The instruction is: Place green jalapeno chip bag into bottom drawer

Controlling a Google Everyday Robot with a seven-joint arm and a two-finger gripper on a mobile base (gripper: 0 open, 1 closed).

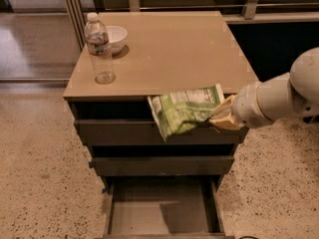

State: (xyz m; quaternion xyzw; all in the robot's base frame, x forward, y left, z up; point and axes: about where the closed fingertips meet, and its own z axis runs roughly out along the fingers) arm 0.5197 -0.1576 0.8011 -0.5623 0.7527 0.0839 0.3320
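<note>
The green jalapeno chip bag (183, 111) hangs in the air in front of the cabinet's top edge, its white printed side partly up. My gripper (218, 116) is shut on the bag's right end, at the right of the cabinet front, with the white arm (279, 96) reaching in from the right. The bottom drawer (162, 214) is pulled open below, a shallow grey-brown tray with a bare floor, directly under the bag and lower down.
A clear water bottle (99, 49) and a white bowl (114, 36) stand at the left of the tan cabinet top (174, 49). Two closed drawer fronts (159, 148) sit above the open drawer. Speckled floor surrounds the cabinet.
</note>
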